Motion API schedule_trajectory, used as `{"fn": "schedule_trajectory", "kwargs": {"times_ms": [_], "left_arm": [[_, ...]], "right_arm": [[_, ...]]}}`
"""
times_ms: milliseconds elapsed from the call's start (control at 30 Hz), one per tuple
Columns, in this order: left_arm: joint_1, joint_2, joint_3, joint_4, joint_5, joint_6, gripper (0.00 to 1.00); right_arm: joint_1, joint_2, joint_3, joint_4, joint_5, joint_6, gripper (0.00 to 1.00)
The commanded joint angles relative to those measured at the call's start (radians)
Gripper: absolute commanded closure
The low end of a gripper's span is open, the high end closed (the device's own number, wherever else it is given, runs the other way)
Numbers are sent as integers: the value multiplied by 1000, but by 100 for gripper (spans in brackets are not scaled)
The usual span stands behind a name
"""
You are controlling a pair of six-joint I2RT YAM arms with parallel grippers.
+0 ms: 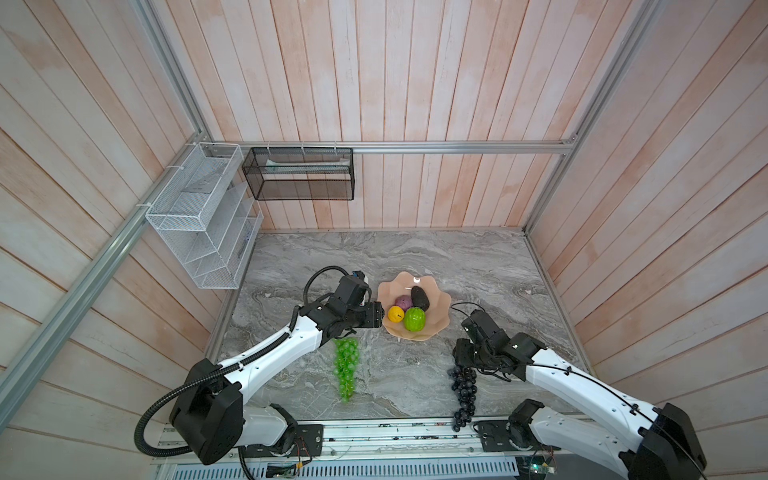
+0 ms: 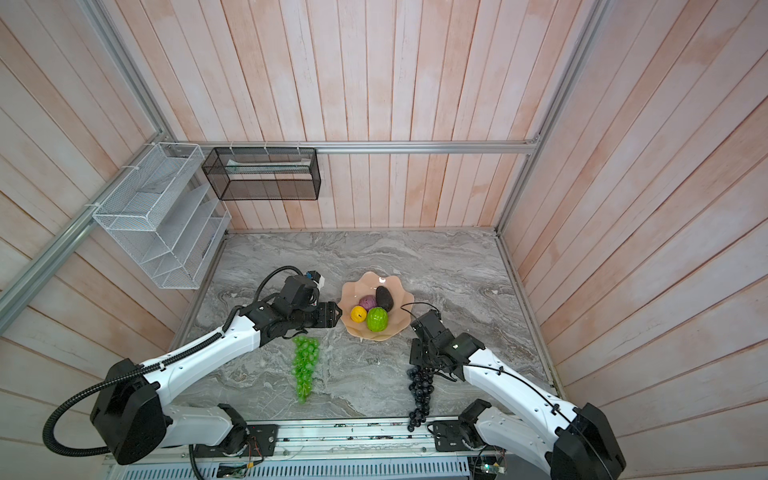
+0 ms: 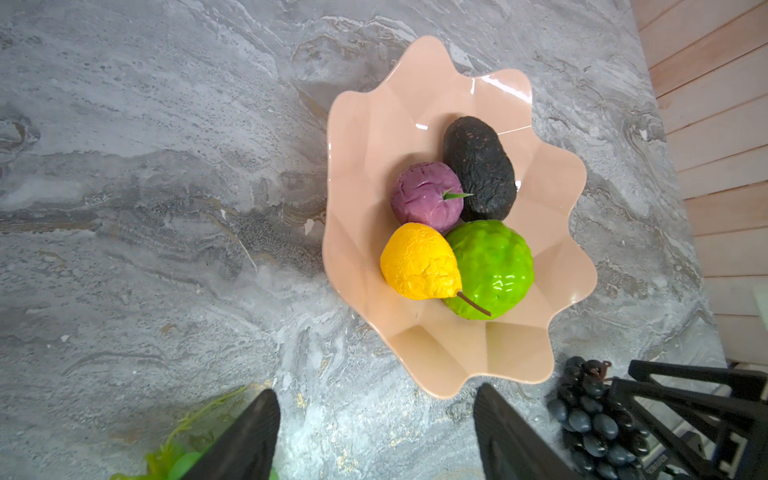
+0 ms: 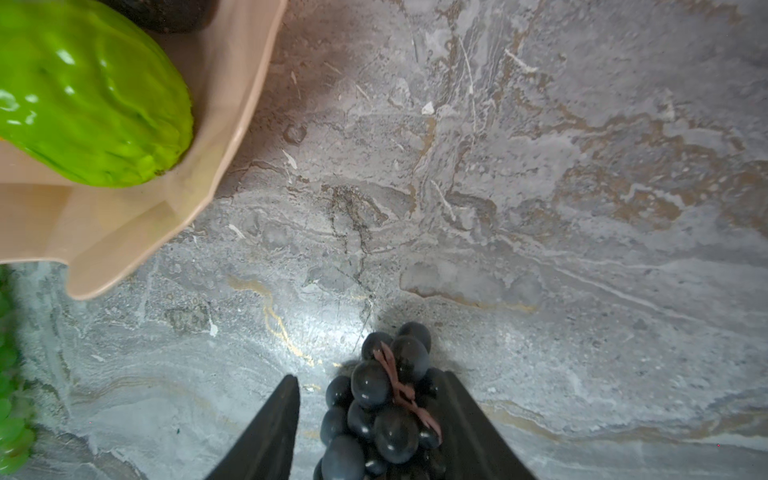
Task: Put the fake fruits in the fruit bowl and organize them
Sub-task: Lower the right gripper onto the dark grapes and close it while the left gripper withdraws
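- Overhead, in both top views, the right arm's own body covers its fingertips, so the grip shows only in the right wrist view.
- In that view the right gripper (image 4: 370,376) has its fingers on either side of the stem end of the dark grape bunch (image 4: 386,415). One finger lies against the grapes and the other stands off with bench showing in the gap, so the bunch is straddled but not clamped.
- The broad head of the green grape bunch (image 1: 347,365) runs under the left wrist. In the left wrist view it is only a blurred scrap (image 3: 183,461) cut by the frame edge.
- The avocado (image 4: 166,12) is a dark sliver cut off in the right wrist view.
- The left gripper (image 3: 376,390) hangs just beside the fruit bowl (image 3: 365,166) with its fingers wide apart and nothing between them.
- Both bunches lie on the bench (image 1: 478,266) outside the bowl, with long axes running front to back. Their broad ends point toward the bowl and their tapered tips toward the front edge.
- The dark bunch's thin tail (image 1: 457,426) reaches over the front rail.
- In the bowl sit the avocado (image 3: 478,166), the purple bumpy fruit (image 3: 426,197), the lemon (image 3: 415,262) and the lime-green bumpy fruit (image 3: 490,266), packed touching.
- The avocado lies lengthwise toward the bowl's back rim.
- The lemon's brown stalk rests across the lime-green fruit.
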Motion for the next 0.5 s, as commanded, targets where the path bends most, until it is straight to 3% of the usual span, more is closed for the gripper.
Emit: {"fn": "schedule_trajectory", "kwargs": {"times_ms": [0, 100, 167, 467], "left_arm": [[13, -26, -7, 26, 17, -6, 24], [18, -27, -2, 21, 20, -3, 24], [22, -22, 1, 18, 23, -2, 24], [24, -26, 5, 2, 28, -10, 24]], "right_arm": [[4, 23, -9, 36, 13, -1, 49], [4, 49, -19, 63, 25, -7, 54], [3, 73, -28, 74, 20, -10, 63], [2, 101, -43, 98, 14, -27, 71]]}}
